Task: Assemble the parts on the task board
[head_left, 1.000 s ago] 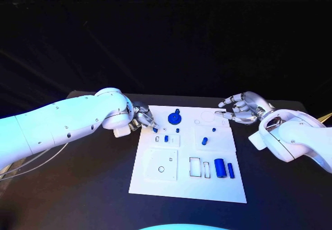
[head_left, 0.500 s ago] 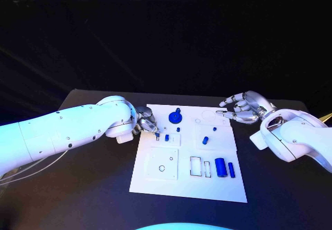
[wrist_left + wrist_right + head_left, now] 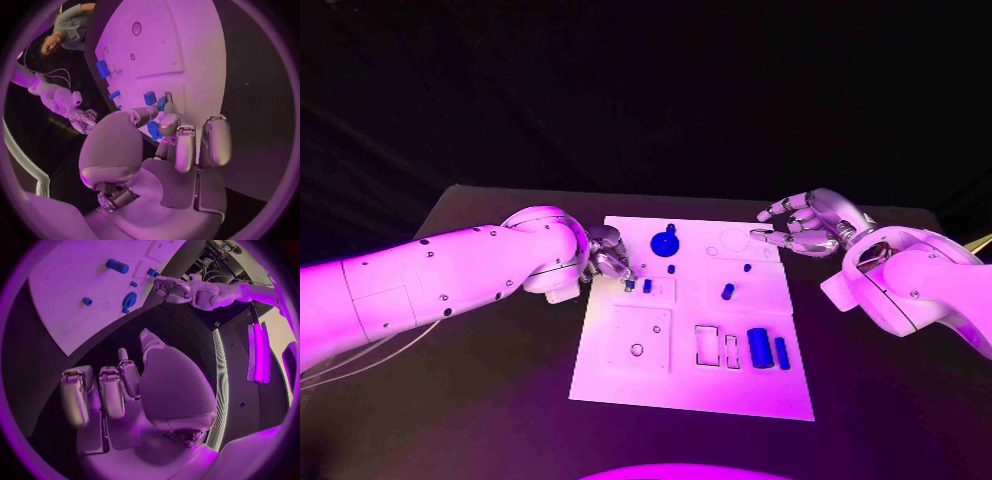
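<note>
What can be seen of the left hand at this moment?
The left hand is silver and metallic-looking, at the end of a white arm. It sits over the left edge of the white task board, toward its far end. In the left wrist view its fingers are drawn together, pinching a small blue part at their tips, right over the board near other blue pieces by a small slot. Whether the part already touches the board cannot be told.

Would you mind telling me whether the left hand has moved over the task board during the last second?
Yes. The left hand has shifted along the task board edge toward the robot, fingertips now by the small slots near the blue part, holding a small blue piece.
</note>
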Motion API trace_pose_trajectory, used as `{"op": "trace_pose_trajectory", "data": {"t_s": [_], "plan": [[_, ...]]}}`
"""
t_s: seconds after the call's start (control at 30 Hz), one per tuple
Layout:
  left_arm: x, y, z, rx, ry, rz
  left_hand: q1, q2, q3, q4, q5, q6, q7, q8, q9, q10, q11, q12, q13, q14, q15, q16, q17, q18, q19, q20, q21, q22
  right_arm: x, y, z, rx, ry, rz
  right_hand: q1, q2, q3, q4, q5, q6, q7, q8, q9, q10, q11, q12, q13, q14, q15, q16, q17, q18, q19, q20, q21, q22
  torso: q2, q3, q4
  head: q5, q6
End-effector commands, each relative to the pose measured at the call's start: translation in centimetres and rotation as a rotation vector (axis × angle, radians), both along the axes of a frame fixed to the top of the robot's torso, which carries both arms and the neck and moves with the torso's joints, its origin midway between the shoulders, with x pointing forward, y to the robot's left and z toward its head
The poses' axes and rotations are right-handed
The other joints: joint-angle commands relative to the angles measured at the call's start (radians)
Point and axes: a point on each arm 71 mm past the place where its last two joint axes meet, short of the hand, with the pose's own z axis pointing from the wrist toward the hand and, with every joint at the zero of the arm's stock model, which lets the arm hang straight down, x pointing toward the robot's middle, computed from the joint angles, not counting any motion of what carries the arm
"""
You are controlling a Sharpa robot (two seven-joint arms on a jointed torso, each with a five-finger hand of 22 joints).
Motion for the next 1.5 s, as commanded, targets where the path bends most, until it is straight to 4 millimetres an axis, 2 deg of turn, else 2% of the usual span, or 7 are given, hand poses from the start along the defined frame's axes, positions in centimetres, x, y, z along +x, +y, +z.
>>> {"op": "trace_pose_trajectory", "data": {"t_s": [0.03, 1.5], "plan": [[-0.01, -0.09, 0.10, 0.010, -0.024, -0.015, 0.004, 0.006, 0.116, -0.110, 0.003, 0.011, -0.014, 0.005, 0.137, 0.009, -0.001, 0.002, -0.002, 0.100, -0.009, 0.006, 0.252, -0.008, 0.006, 0.002, 0.004, 0.012, -0.05, 0.11, 0.00, -0.001, -0.005, 0.017, -0.009, 0.005, 0.006, 0.000, 0.004, -0.008, 0.000, 0.006, -0.001, -0.003, -0.001, -0.003, 0.055, 0.097, 0.000, -0.003, 0.234, -0.007, 0.106, 0.001, 0.005, 0.263, 0.000, 0.0007, -0.0001, 0.001, -0.002], [-0.55, 0.22, -0.15, 0.029, 0.001, -0.035, 0.009, 0.002, 0.132, -0.119, 0.004, 0.014, -0.016, 0.007, 0.140, 0.014, -0.004, 0.001, -0.001, 0.102, -0.012, 0.009, 0.257, -0.008, 0.008, -0.002, 0.004, 0.012, -0.04, 0.04, -0.04, -0.001, -0.004, 0.016, -0.009, 0.005, 0.006, 0.000, 0.004, -0.008, 0.000, 0.006, -0.001, -0.003, -0.001, -0.003, 0.055, 0.097, 0.000, -0.003, 0.234, -0.007, 0.106, 0.001, 0.005, 0.263, 0.000, 0.0007, 0.0001, -0.001, -0.006]]}}
